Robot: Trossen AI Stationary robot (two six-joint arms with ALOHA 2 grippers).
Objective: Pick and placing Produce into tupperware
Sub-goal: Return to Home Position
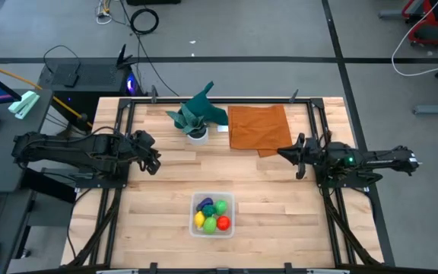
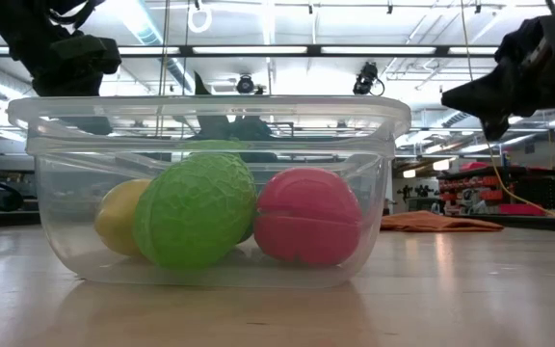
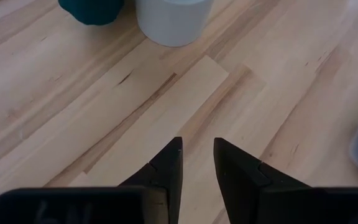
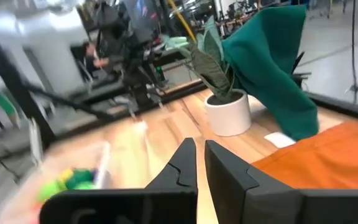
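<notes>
The left gripper [image 3: 197, 144] hangs over the wooden table's [image 1: 280, 205] left side, jaws slightly apart and empty. The right gripper [image 4: 200, 144] hangs over the right side, jaws nearly together and empty. The clear box [image 1: 193, 228] sits near-centre, holding the toy produce [image 1: 212, 215].

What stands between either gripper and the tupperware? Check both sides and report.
Nothing visible. Only bare table lies between the left gripper, the right gripper and the tupperware. The plant and cloth sit farther back, off both paths.
</notes>
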